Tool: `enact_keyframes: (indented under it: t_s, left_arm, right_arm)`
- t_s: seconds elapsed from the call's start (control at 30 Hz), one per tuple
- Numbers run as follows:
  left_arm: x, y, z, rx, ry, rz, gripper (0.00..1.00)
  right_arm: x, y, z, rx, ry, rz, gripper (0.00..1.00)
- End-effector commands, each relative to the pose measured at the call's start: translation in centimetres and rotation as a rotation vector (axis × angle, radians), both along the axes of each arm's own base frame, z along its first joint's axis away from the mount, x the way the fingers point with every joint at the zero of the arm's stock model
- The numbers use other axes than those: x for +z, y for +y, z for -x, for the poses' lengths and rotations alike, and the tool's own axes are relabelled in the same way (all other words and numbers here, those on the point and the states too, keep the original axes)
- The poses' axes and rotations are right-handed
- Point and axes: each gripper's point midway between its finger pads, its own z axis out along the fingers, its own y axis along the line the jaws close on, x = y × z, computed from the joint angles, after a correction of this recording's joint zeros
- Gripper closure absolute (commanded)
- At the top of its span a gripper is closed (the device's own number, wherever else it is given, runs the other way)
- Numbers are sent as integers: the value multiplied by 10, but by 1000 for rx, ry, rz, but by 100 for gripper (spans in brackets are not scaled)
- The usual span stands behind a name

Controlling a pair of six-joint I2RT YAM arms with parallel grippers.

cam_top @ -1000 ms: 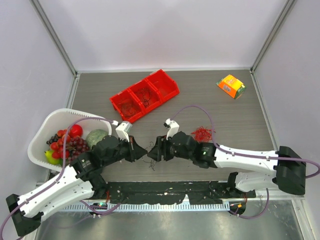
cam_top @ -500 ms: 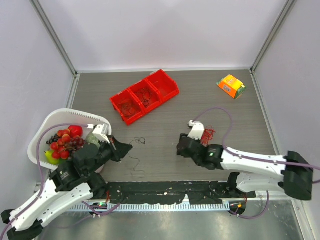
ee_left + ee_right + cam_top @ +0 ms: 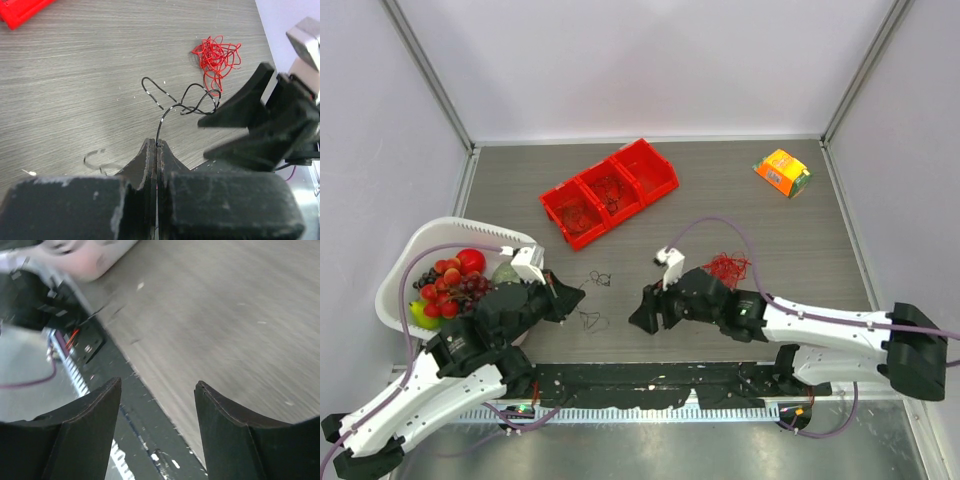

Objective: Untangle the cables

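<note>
A thin dark cable (image 3: 181,102) loops over the table, one end pinched in my left gripper (image 3: 157,143), which is shut on it. From above, that gripper (image 3: 572,298) sits left of centre with dark wire loops (image 3: 590,320) just beside it and another small loop (image 3: 599,280) farther back. A red cable clump (image 3: 725,267) lies behind the right arm, and shows too in the left wrist view as a scribbly red clump (image 3: 216,54). My right gripper (image 3: 642,318) is open near the front edge, with nothing between its fingers (image 3: 95,410), facing the left gripper.
A red three-compartment bin (image 3: 610,190) stands at the back centre with thin dark wire in it. A white basket (image 3: 405,262) of fruit sits at the left beside my left arm. An orange box (image 3: 782,172) lies at the back right. The black front rail (image 3: 135,415) runs below the right gripper.
My right gripper has swung left toward the centre and opened wider, leaving the red clump behind it. The left gripper has moved a little left and up, still shut on the dark cable.
</note>
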Motion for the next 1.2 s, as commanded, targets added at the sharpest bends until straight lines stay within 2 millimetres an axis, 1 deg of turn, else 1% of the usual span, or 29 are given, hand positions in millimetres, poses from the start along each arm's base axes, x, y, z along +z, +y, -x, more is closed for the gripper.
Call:
enact_keyframes:
  t_s: [0.0,0.07,0.1,0.2,0.23,0.27,0.33,0.43,0.47,0.6,0.67,0.77,0.8,0.83,0.87,0.9,0.93,0.97,1.03,1.07,1.1,1.17]
  left_arm:
    - [10,-5,-7,32,7,35,100]
    - [6,-6,-7,31,26,25,100]
    - [5,-8,-7,30,35,24,100]
    - [3,-10,-6,29,49,31,100]
    - [4,-11,-7,30,49,36,100]
    - [4,-12,-6,27,52,37,100]
    - [5,-13,-7,24,50,43,100]
    - [7,-13,-7,23,46,46,100]
    - [7,-14,-7,19,46,47,100]
    - [8,-17,-7,12,44,50,100]
    - [8,-17,-7,8,45,53,100]
    - [8,-18,-7,3,44,54,100]
    - [9,-18,-7,2,42,55,100]
    - [10,-18,-7,1,39,56,100]
    - [9,-18,-7,1,41,54,100]
    - [10,-19,-7,0,41,54,100]
    - [11,-19,-6,-2,40,60,100]
    - [12,-19,-6,-2,39,63,100]
    - [14,-19,-7,5,34,70,100]
    - [16,-17,-7,10,30,71,100]
    - [18,-15,-8,17,26,72,95]
    - [20,-7,-8,44,23,57,58]
  right_arm:
    - [58,58,39,301,-173,-160,34]
    - [67,72,48,318,-216,-179,34]
    - [73,77,46,307,-237,-196,34]
    - [78,86,43,277,-271,-197,35]
    - [79,91,42,277,-270,-193,35]
    - [78,91,34,233,-282,-180,36]
    - [75,94,26,195,-284,-155,38]
    - [72,101,28,218,-278,-154,42]
    - [69,102,27,211,-273,-148,44]
    - [62,102,20,179,-282,-110,49]
    - [60,101,16,162,-288,-88,53]
    - [59,96,11,134,-301,-72,54]
    - [60,95,10,132,-306,-73,58]
    - [60,95,10,134,-308,-68,68]
    - [63,95,10,133,-309,-78,76]
    - [67,96,12,135,-301,-94,91]
    - [70,97,12,137,-301,-115,97]
    - [72,100,15,150,-293,-131,99]
    - [78,104,17,153,-288,-161,99]
    - [79,104,13,144,-286,-166,99]
    - [78,104,11,134,-272,-176,99]
    - [81,103,5,125,-257,-193,99]
